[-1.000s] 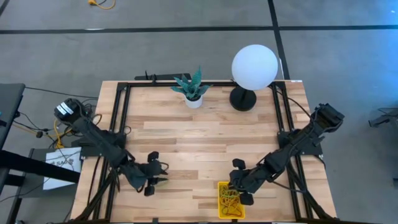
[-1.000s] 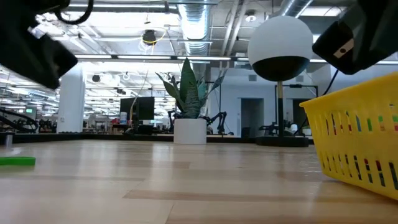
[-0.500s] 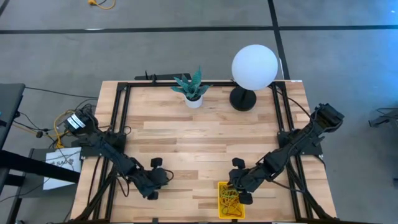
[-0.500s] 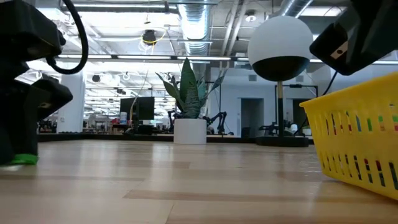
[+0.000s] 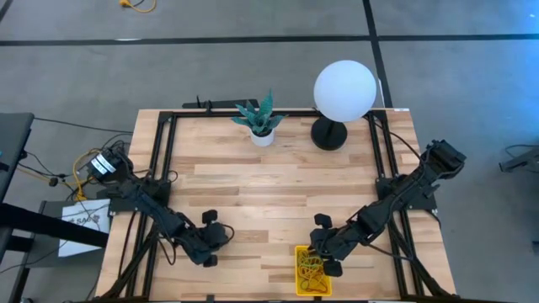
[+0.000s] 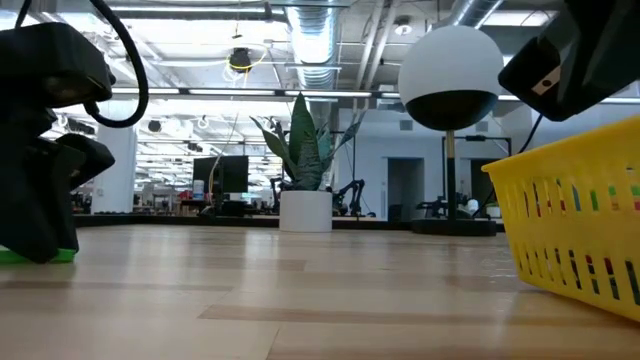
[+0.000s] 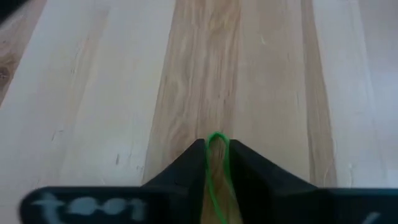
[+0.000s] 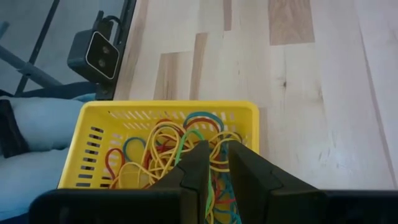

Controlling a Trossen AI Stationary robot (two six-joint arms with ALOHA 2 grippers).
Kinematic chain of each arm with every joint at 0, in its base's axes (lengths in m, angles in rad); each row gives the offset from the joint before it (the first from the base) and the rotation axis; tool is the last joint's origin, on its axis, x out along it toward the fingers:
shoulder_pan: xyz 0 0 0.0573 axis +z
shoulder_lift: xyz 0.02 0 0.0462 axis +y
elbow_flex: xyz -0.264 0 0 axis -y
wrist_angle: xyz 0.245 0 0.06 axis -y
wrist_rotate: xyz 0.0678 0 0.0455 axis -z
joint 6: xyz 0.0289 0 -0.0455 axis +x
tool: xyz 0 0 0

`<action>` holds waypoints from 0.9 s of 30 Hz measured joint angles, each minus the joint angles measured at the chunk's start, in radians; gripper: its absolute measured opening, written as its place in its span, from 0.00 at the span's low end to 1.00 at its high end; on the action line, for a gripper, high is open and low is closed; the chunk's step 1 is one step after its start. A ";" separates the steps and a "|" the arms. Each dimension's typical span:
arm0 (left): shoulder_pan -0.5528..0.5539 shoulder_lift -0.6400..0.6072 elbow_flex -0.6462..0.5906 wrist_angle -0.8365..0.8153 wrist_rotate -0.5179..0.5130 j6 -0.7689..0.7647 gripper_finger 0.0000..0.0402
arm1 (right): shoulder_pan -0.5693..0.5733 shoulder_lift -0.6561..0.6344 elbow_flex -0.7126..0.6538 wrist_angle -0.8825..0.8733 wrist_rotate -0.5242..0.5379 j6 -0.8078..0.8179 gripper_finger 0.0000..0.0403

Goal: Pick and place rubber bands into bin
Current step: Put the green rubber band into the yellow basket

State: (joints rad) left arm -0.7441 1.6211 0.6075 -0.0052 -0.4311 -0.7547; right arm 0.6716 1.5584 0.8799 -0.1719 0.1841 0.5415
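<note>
A single green rubber band (image 7: 216,148) lies on the wooden table near the near-left part, and my left gripper (image 7: 216,149) stands on it, shut on its loop; the low view shows the band (image 6: 40,256) flat at the gripper's foot. The yellow bin (image 5: 300,286) sits at the near edge, right of centre, with several red, yellow, green and blue bands (image 8: 168,149) piled inside. My right gripper (image 8: 212,152) hovers over the bin (image 8: 168,107), fingers close together. Whether a strand sits between them I cannot tell. My left gripper pinches the green rubber band between its two fingers, with the rounded end of the loop (image 7: 216,138) poking out past the fingertips. The fingers come down at a slant from above, tips at the table. The band rests on the wood (image 6: 58,256).
A white pot with a green plant (image 5: 262,135) and a globe lamp (image 5: 344,90) stand at the far side. Black frame rails (image 5: 164,160) run along the table's edges. A small camera (image 8: 99,53) and a person's blue-clad leg (image 8: 31,130) lie beyond the near edge. Bare wood spans the middle.
My left gripper has come down from well above the table onto the green band, shifting slightly toward the near edge, and the arm has turned. The band has stayed flat on the table. The right arm has kept still over the bin.
</note>
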 joint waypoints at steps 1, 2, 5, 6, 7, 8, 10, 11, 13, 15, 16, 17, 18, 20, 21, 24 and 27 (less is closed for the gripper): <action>0.000 0.000 0.000 0.004 0.001 0.000 0.13 | 0.001 0.000 0.000 0.000 0.000 0.000 0.14; 0.001 0.000 -0.001 0.008 0.000 -0.001 0.09 | 0.001 0.000 0.000 0.000 0.000 0.000 0.14; 0.000 0.002 0.006 0.053 -0.010 0.006 0.02 | 0.002 0.000 0.000 0.000 0.000 0.000 0.14; -0.001 0.002 0.017 0.068 -0.028 0.022 0.02 | 0.002 0.000 0.000 0.000 0.000 0.006 0.14; -0.002 0.002 0.031 0.084 -0.042 0.048 0.01 | 0.002 0.000 0.000 0.000 0.000 0.022 0.14; -0.001 0.002 0.046 0.097 -0.060 0.082 0.01 | 0.002 0.000 0.000 0.000 0.000 0.047 0.14; 0.001 0.002 0.085 0.130 -0.090 0.159 0.01 | 0.005 -0.006 0.000 -0.006 -0.003 0.096 0.14; 0.001 0.002 0.111 0.149 -0.108 0.198 0.01 | 0.011 -0.014 0.000 -0.012 -0.003 0.109 0.14; 0.007 0.002 0.176 0.206 -0.124 0.280 0.00 | 0.028 -0.037 0.000 -0.032 -0.003 0.113 0.14; 0.022 0.002 0.246 0.260 -0.113 0.374 0.00 | 0.045 -0.061 0.000 -0.073 0.001 0.113 0.14; 0.032 0.002 0.281 0.279 -0.091 0.418 0.00 | 0.055 -0.074 0.000 -0.093 0.020 0.114 0.14; 0.044 0.002 0.317 0.292 -0.061 0.450 0.00 | 0.066 -0.090 0.000 -0.113 0.056 0.116 0.14; 0.056 0.002 0.356 0.297 -0.023 0.477 0.00 | 0.080 -0.107 0.000 -0.133 0.106 0.125 0.14; 0.080 0.002 0.418 0.291 0.034 0.510 0.00 | 0.109 -0.143 0.000 -0.181 0.202 0.142 0.14; 0.094 0.015 0.447 0.290 0.045 0.517 0.00 | 0.124 -0.157 0.000 -0.205 0.244 0.143 0.14; 0.134 0.090 0.535 0.277 0.073 0.577 0.00 | 0.168 -0.191 0.000 -0.266 0.352 0.141 0.14; 0.182 0.221 0.644 0.288 0.157 0.652 0.00 | 0.189 -0.205 -0.001 -0.297 0.408 0.141 0.14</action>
State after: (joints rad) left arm -0.5618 1.8419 1.2518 0.2827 -0.2737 -0.1024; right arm 0.8610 1.3535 0.8792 -0.4688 0.5925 0.6829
